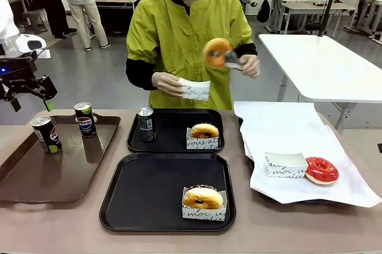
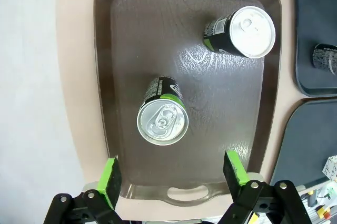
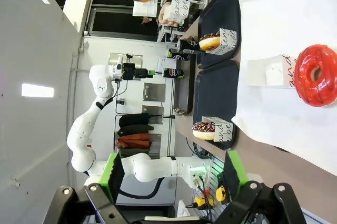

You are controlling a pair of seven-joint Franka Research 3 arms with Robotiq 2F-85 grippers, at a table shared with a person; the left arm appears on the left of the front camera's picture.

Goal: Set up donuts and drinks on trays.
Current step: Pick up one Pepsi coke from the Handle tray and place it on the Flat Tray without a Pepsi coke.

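Two black trays lie mid-table. The far tray point(image 1: 173, 145) holds a Pepsi can point(image 1: 145, 124) and a boxed golden donut point(image 1: 204, 135). The near tray point(image 1: 149, 194) holds a boxed donut point(image 1: 204, 201). Two more cans point(image 1: 46, 135) point(image 1: 85, 118) stand on the brown tray point(image 1: 36, 176). My left gripper point(image 1: 31, 100) hangs open above that tray's left end; in its wrist view the gripper point(image 2: 172, 179) looks down on both cans point(image 2: 162, 119) point(image 2: 245, 30). My right gripper point(image 3: 172, 176) is open and holds nothing. A red donut point(image 1: 322, 170) lies beside a white box point(image 1: 285, 164).
The person at the far side holds an orange donut point(image 1: 216, 52) in tongs and a white paper box point(image 1: 194, 90) in the other hand. White paper point(image 1: 286, 129) lines the tray at the right. A white table point(image 1: 322, 63) stands behind it.
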